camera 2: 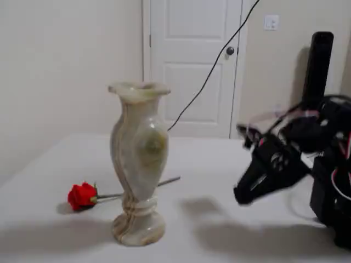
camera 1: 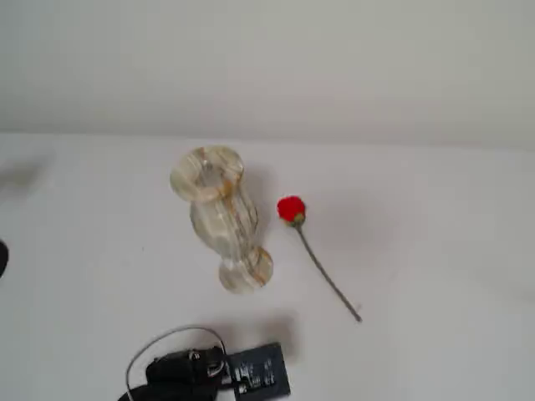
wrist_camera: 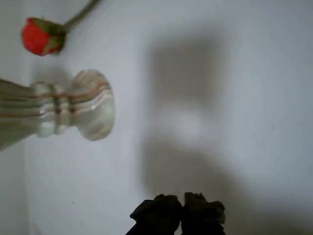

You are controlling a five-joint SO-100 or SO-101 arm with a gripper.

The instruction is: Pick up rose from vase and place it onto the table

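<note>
The rose point(camera 1: 291, 209) lies flat on the white table point(camera 1: 435, 251), to the right of the vase point(camera 1: 221, 221), with its stem running toward the lower right. The vase stands upright and holds nothing. In a fixed view the red bloom point(camera 2: 82, 195) lies left of the vase point(camera 2: 138, 164), and the stem passes behind it. My gripper point(camera 2: 244, 194) hovers above the table, right of the vase and apart from both. In the wrist view its black fingertips point(wrist_camera: 181, 210) are together and empty, with the vase foot point(wrist_camera: 93, 105) and bloom point(wrist_camera: 39, 36) far from them.
The arm's body with a cable loop point(camera 1: 209, 372) sits at the bottom edge of a fixed view. The arm base, cables and a black upright post point(camera 2: 320, 66) stand at the right. A white door point(camera 2: 192, 66) is behind the table.
</note>
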